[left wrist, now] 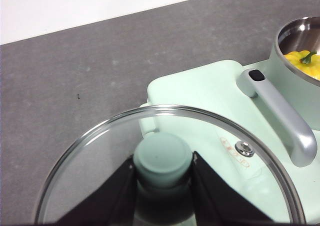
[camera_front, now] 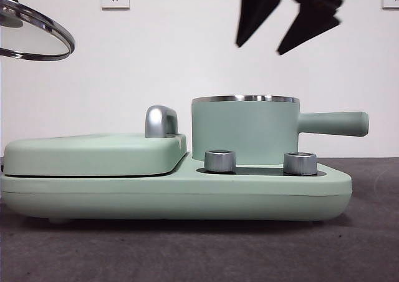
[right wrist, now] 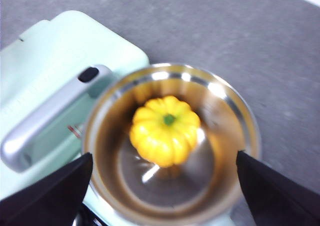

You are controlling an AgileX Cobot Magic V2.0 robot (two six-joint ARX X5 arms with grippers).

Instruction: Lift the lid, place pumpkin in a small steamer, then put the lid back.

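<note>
With the pumpkin lying inside the small steamer beneath the empty, spread-jawed right gripper, the left gripper, clamped on the lid knob, must next bring it over the rim.

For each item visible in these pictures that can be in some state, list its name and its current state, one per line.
lid: off the pot, held in the air by its knob.
left gripper: shut on the lid's knob.
small steamer: uncovered, on the cooker base.
pumpkin: inside the small steamer, stem up.
right gripper: open, empty, above the small steamer.
griddle cover: closed.
</note>
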